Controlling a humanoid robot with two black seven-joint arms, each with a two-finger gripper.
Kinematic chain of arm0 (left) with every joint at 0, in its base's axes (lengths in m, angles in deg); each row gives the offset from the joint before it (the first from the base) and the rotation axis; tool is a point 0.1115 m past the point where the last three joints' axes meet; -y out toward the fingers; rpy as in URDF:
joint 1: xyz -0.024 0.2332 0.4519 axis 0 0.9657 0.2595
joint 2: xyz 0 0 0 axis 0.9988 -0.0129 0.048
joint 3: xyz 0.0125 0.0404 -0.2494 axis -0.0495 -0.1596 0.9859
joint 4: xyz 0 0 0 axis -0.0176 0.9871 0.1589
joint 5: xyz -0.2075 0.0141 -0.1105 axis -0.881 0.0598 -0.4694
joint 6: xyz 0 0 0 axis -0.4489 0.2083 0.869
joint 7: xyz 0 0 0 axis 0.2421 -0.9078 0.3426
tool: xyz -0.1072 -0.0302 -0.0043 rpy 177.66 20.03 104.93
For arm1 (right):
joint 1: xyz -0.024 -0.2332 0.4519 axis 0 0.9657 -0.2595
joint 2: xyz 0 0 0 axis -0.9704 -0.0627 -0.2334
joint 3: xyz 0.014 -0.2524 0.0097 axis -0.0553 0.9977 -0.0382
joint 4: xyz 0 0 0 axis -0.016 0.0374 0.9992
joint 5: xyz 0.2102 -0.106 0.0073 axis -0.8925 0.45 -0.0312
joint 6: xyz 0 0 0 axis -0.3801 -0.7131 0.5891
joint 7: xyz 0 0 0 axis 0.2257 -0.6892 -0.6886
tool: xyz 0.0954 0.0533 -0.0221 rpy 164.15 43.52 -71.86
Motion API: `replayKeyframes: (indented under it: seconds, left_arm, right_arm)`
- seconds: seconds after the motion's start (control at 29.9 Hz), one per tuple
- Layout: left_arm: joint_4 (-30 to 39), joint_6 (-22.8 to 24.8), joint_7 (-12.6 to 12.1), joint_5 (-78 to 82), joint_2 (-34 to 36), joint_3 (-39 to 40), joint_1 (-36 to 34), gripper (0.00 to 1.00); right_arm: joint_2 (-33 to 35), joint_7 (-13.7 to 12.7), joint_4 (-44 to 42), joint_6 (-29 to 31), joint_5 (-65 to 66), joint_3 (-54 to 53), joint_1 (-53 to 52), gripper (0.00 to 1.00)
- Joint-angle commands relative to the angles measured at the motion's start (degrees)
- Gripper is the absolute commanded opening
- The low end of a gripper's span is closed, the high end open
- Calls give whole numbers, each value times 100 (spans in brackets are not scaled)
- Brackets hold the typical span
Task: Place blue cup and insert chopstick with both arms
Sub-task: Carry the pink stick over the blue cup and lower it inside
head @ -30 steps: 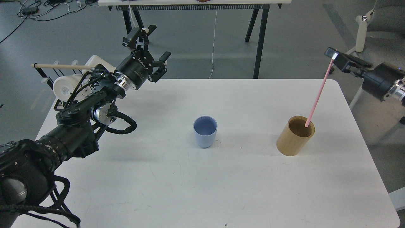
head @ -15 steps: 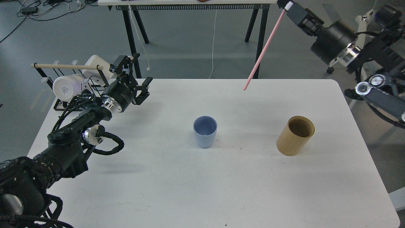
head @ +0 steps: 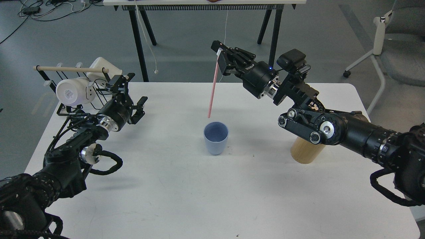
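The blue cup (head: pixel 215 137) stands upright near the middle of the white table (head: pixel 212 199). My right gripper (head: pixel 219 57) is shut on the top end of a pink chopstick (head: pixel 212 89). The chopstick hangs almost upright, its lower tip just above the cup's far rim, slightly left of centre. My left gripper (head: pixel 127 88) is open and empty at the table's left side, next to the drying rack. A wooden cylinder holder (head: pixel 303 151) stands to the right, partly hidden behind my right arm.
A black wire rack (head: pixel 76 91) with a wooden rod and white cups sits at the table's far left corner. A black-legged table stands behind on the floor, and an office chair (head: pixel 395 49) is at the far right.
My right gripper lifted the pink chopstick out of the wooden holder and carried it left to above the blue cup. My left arm drew back and lowered toward the rack.
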Motion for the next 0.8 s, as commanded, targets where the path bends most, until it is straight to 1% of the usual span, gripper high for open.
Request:
replayKeyframes:
  seconds: [0.0,0.27,0.5,0.53,0.6,0.64,0.67,0.7,0.77]
  left_arm:
    - [1,0,0,0,0,0,-13,99]
    - [1,0,0,0,-9,0,-13,99]
    - [1,0,0,0,-9,-9,-13,99]
    - [1,0,0,0,-9,-9,-13,99]
    - [1,0,0,0,0,0,-4,99]
    - [1,0,0,0,0,0,-13,99]
    - [1,0,0,0,0,0,-13,99]
    - [1,0,0,0,0,0,-13,99]
    - [1,0,0,0,-9,0,-13,99]
  right_arm:
    - [-99,0,-22,-1,9,150,117,0]
    - [-108,0,-162,-1,9,238,468,0]
    - [-301,0,-330,-1,9,264,583,1]
    - [-310,0,-330,-1,9,264,583,4]
    - [-328,0,-330,-1,9,256,609,20]
    - [-328,0,-330,-1,9,256,609,25]
    - [-354,0,-330,-1,0,247,609,35]
    - [-363,0,-321,-1,0,247,609,43]
    - [-363,0,-312,-1,-9,229,600,52]
